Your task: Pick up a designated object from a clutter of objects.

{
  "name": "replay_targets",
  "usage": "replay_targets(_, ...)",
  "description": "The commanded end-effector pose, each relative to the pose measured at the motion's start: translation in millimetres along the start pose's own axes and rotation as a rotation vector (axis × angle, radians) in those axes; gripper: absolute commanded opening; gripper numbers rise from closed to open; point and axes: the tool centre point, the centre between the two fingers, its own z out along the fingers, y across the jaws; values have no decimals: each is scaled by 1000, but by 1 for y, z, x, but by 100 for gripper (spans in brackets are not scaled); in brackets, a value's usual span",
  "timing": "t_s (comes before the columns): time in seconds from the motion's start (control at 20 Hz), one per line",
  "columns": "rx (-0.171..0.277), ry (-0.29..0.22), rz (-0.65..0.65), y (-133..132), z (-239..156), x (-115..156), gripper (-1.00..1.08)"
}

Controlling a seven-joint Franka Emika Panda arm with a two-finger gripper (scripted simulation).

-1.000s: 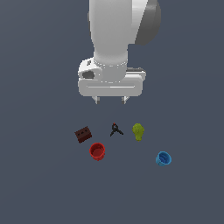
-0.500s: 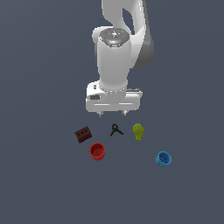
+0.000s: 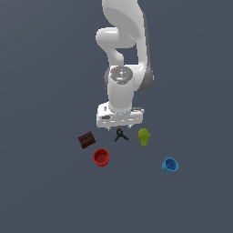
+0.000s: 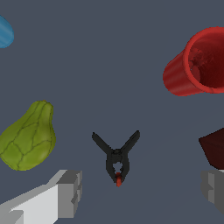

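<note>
Gripper (image 4: 138,192) fingers spread wide, empty, straddling the tiny black spring clamp (image 4: 116,156) (between green squash (image 4: 29,135) and brown block (image 4: 215,148)), which looks light, rigid and thin, so best pinched at its pivot body

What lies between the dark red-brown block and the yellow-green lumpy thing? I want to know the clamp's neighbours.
In the exterior view, the black clamp lies between the block and the lumpy thing, apart from both.

A bare simulated test space, not a real room: flat, featureless slate-grey ground (image 3: 41,191) all around, with plainly rendered small objects lying beneath a white robot arm (image 3: 122,91).
</note>
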Motion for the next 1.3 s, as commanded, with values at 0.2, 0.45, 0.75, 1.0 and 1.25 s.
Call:
replay_targets(0.2, 3, 0, -32, -7, 42, -16, 100)
replay_targets(0.45, 5, -1, -46, -10, 59, -24, 100)
replay_targets(0.75, 6, -2, -49, -11, 63, -26, 100)
replay_targets(1.0, 6, -2, -49, -11, 70, -27, 100)
replay_targets(1.25, 6, -2, -50, -12, 90, -27, 100)
